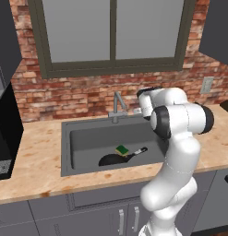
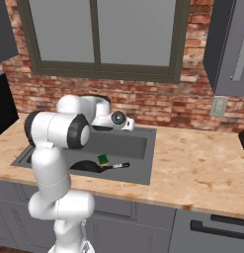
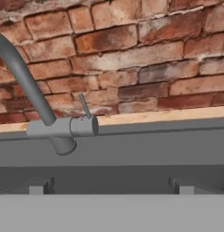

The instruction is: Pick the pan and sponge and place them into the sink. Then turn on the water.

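The black pan point(image 1: 113, 159) point(image 2: 86, 166) lies on the floor of the dark grey sink point(image 1: 64, 147) point(image 2: 148, 163), its handle pointing right. The green-topped sponge point(image 1: 122, 150) point(image 2: 102, 159) rests at the pan's rear edge, touching it. My gripper point(image 3: 111, 186) is open and empty, held above the sink's rear right and facing the brick wall. In the hand view the grey faucet point(image 3: 59, 127) point(image 1: 117, 105) stands ahead and to the left, its thin lever point(image 3: 85, 106) sticking up, apart from my fingertips point(image 3: 41, 186).
A black appliance point(image 1: 4, 133) stands on the counter left of the sink. Wooden counter point(image 2: 202, 168) stretches to the right. A wall outlet point(image 1: 207, 85) point(image 2: 218, 106) sits on the brick wall. A window is above the faucet.
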Available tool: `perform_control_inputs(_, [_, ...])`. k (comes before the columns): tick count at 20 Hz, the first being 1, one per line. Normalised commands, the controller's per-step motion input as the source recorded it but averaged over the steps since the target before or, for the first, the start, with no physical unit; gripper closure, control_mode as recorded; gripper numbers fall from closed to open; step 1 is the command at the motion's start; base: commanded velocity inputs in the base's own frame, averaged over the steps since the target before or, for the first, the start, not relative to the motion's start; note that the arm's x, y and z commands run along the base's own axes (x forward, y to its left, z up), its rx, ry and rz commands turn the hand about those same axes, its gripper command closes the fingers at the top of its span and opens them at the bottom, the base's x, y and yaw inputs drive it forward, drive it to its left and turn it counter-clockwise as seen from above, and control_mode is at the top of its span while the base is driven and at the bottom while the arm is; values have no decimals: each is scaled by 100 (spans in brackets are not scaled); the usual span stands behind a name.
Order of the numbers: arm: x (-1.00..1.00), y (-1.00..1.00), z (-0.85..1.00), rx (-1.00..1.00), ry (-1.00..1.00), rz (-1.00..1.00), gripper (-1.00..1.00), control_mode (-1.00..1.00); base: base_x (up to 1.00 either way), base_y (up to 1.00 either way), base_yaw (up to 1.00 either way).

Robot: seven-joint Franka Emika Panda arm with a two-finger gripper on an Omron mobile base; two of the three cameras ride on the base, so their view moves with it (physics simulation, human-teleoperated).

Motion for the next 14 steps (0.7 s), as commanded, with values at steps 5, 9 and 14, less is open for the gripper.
perform_control_inputs(5, [35,-2,0,16,0,0,-100,-100,0,0,0])
perform_control_inputs(9, [29,0,0,10,0,0,-100,-100,0,0,0])
perform_control_inputs(14, [20,0,14,4,0,0,-100,-100,0,0,0])
